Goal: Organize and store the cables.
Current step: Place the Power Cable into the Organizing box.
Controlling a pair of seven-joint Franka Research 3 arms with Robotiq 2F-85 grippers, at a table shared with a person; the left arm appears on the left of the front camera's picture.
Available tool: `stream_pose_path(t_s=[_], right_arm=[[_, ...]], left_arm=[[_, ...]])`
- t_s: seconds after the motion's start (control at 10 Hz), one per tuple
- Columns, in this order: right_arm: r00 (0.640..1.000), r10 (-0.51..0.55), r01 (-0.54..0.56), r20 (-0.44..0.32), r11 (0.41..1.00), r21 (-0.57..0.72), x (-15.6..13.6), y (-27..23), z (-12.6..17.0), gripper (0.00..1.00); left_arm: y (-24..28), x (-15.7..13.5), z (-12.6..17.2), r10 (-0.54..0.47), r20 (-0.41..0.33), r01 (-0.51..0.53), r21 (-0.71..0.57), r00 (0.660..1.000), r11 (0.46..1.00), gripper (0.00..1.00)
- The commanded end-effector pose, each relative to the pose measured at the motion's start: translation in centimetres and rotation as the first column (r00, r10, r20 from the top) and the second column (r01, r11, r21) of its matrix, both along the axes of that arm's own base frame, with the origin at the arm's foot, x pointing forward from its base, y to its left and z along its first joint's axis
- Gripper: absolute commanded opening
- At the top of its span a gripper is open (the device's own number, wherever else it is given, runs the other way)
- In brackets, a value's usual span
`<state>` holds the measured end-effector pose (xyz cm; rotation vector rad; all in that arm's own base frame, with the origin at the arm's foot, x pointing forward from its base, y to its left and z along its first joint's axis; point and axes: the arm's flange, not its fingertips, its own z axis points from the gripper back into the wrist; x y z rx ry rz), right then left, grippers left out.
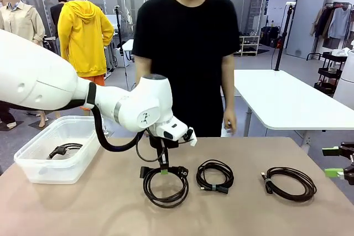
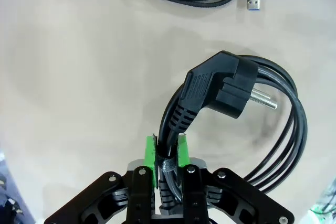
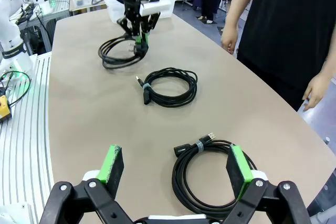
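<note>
Three coiled black cables lie in a row on the tan table. My left gripper (image 1: 164,169) is shut on the left coil (image 1: 166,187), a thick power cord with an angled plug (image 2: 220,85), pinched at its tie between the green pads (image 2: 151,153). The middle coil (image 1: 215,176) and the right coil (image 1: 290,183) rest untouched. Another cable (image 1: 65,149) sits inside the clear bin (image 1: 33,164) at the left. At the right table edge my right gripper (image 3: 176,167) stands open to the right of the right coil (image 3: 210,174), touching nothing.
A person in a black shirt (image 1: 185,53) stands at the far side, hands hanging down by the table edge. The left arm's thick black hose (image 1: 105,136) loops beside the bin. A white table (image 1: 287,100) stands behind.
</note>
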<state>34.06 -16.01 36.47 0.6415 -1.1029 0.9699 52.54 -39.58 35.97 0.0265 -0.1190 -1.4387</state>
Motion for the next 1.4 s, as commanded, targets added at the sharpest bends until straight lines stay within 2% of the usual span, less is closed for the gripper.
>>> stream_pose_path(t_s=[0.0, 0.1, 0.3, 0.5, 0.6, 0.9, 1.0, 1.1, 1.3], right_arm=[[1.000, -0.009, 0.010, 0.007, 1.000, -0.015, 0.1, 0.0, 0.2, 1.00], [1.000, -0.009, 0.010, 0.007, 1.000, -0.015, 0.1, 0.0, 0.2, 1.00], [1.000, -0.009, 0.010, 0.007, 1.000, -0.015, 0.1, 0.0, 0.2, 1.00], [1.000, -0.009, 0.010, 0.007, 1.000, -0.015, 0.1, 0.0, 0.2, 1.00], [1.000, -0.009, 0.010, 0.007, 1.000, -0.015, 0.1, 0.0, 0.2, 1.00], [1.000, -0.009, 0.010, 0.007, 1.000, -0.015, 0.1, 0.0, 0.2, 1.00], [1.000, -0.009, 0.010, 0.007, 1.000, -0.015, 0.1, 0.0, 0.2, 1.00], [1.000, -0.009, 0.010, 0.007, 1.000, -0.015, 0.1, 0.0, 0.2, 1.00], [1.000, -0.009, 0.010, 0.007, 1.000, -0.015, 0.1, 0.0, 0.2, 1.00]], left_arm=[[1.5, -1.2, 4.6, -0.053, -0.020, 0.052, -0.020, 0.998, 0.998, 0.00], [2.1, -1.6, 6.1, -0.103, -0.039, 0.101, -0.037, 0.994, 0.994, 0.00], [2.5, -2.4, 7.8, -0.117, -0.013, 0.116, -0.019, 0.993, 0.993, 0.00], [1.9, -3.1, 8.2, -0.147, -0.039, 0.144, -0.063, 0.988, 0.988, 0.00], [1.6, -1.9, 8.3, -0.108, 0.006, 0.108, -0.011, 0.994, 0.994, 0.00], [1.6, -1.9, 8.3, -0.108, 0.006, 0.108, -0.011, 0.994, 0.994, 0.00], [1.6, -2.0, 8.1, -0.116, -0.007, 0.116, -0.021, 0.993, 0.993, 0.18], [3.9, -1.0, 9.9, -0.148, 0.023, 0.146, 0.049, 0.989, 0.988, 0.18], [9.3, 0.6, 13.1, -0.179, 0.009, 0.178, 0.039, 0.984, 0.983, 0.18]])
